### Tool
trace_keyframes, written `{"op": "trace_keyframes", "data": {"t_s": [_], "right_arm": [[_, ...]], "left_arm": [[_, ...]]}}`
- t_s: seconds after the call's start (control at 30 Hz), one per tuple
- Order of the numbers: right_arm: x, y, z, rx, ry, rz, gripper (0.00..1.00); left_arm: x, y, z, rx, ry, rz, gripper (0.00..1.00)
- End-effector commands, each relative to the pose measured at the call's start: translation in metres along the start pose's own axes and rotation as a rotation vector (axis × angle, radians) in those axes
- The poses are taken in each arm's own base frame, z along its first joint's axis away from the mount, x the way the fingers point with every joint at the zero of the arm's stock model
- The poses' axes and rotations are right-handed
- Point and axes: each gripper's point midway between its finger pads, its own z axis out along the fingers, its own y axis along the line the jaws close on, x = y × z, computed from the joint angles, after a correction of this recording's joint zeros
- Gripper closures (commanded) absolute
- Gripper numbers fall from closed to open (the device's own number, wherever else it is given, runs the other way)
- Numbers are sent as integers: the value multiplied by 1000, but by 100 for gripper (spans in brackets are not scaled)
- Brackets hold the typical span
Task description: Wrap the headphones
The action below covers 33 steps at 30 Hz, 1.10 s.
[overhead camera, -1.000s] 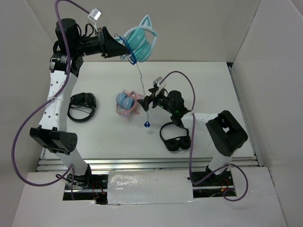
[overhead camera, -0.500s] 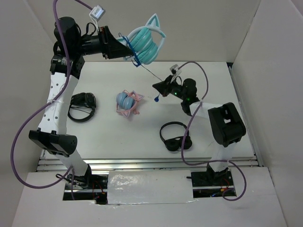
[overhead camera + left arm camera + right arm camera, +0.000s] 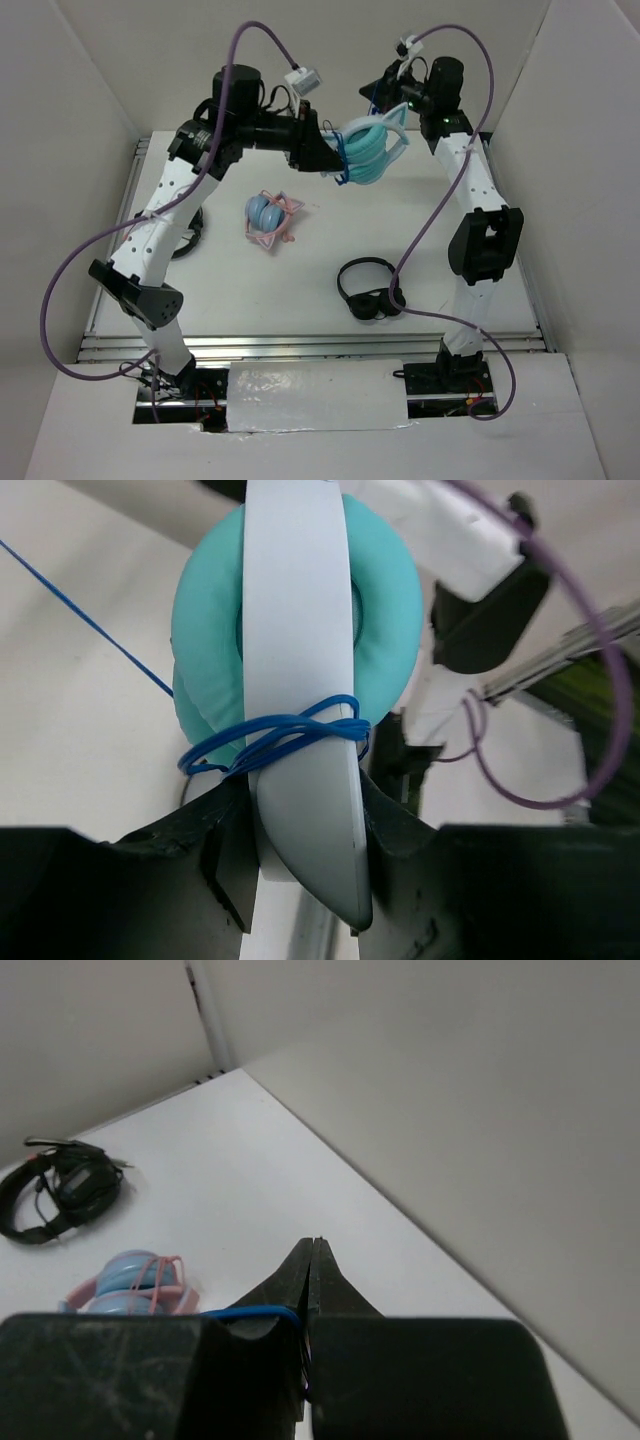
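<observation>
On the left, we see the left gripper (image 3: 328, 160) clenched on the white band of the headphones (image 3: 372, 150). It holds them in the air above the far part of the table (image 3: 330, 250). The blue cable (image 3: 280, 738) makes some loops around the band. On the right, the right gripper (image 3: 312, 1260) is closed, and the cable is pinched between its fingers.

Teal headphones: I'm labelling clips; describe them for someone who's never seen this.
Look high above the white table's far side. The headphones hang there in the left gripper. Unlike the pink-banded pair and black pairs lying below, they are teal, blue cable wound round the band.
</observation>
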Motion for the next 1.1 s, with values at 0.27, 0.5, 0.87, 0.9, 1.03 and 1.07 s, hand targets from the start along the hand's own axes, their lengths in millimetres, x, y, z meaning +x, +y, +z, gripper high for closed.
{"op": "trace_keyframes", "data": {"t_s": [0.27, 0.5, 0.87, 0.9, 1.03, 1.07], "right_arm": [[-143, 45, -39, 249, -43, -437, 100], [-168, 103, -50, 230, -51, -512, 100], [-179, 140, -82, 481, -15, -484, 100], [-173, 140, -82, 490, 5, -470, 100], [-136, 157, -82, 465, 94, -378, 100], [-128, 164, -81, 460, 106, -347, 100]], "left_arm": [[57, 36, 31, -309, 192, 191, 100], [66, 83, 28, -467, 216, 160, 100], [49, 153, -17, -605, 123, 13, 100], [48, 158, -21, -619, 114, 5, 100], [40, 172, -36, -609, 61, -62, 100], [38, 174, -40, -601, 42, -90, 100]]}}
